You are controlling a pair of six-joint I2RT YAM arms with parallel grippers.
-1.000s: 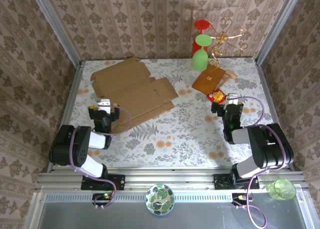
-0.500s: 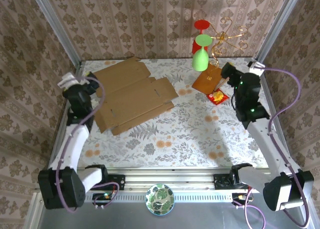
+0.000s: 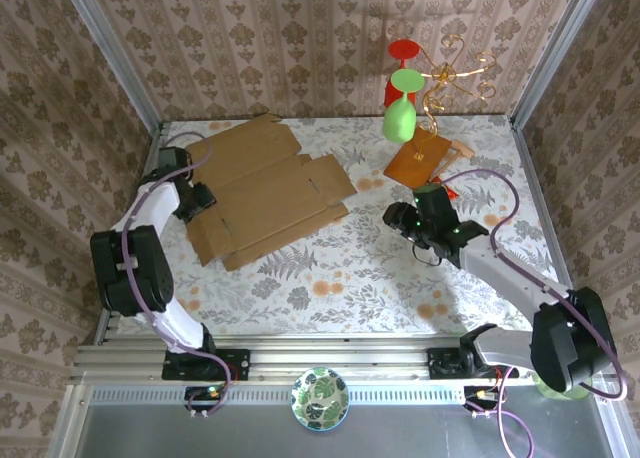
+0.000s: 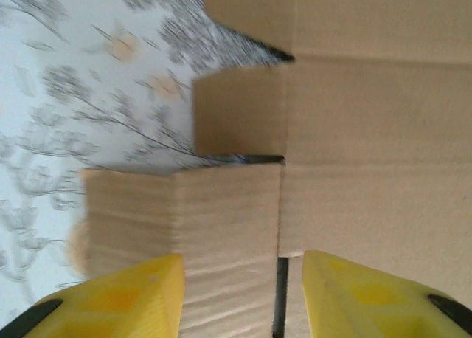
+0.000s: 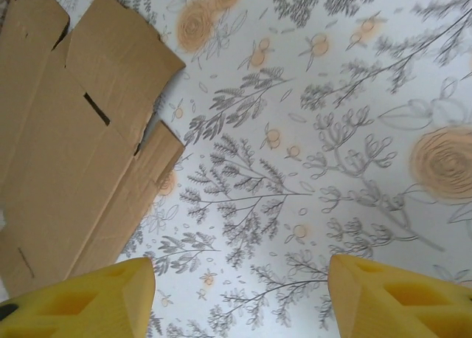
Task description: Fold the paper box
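Two grippers observed, both with fingers spread apart. The left gripper is over the left edge of the paper box, which lies flat and unfolded on the far-left part of the table. The right gripper is over bare tabletop, right of the box and apart from it.

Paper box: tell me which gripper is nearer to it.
Left. The left gripper hangs over a flap at the left edge of the box. The right gripper is apart from it, over the table to the box's right.
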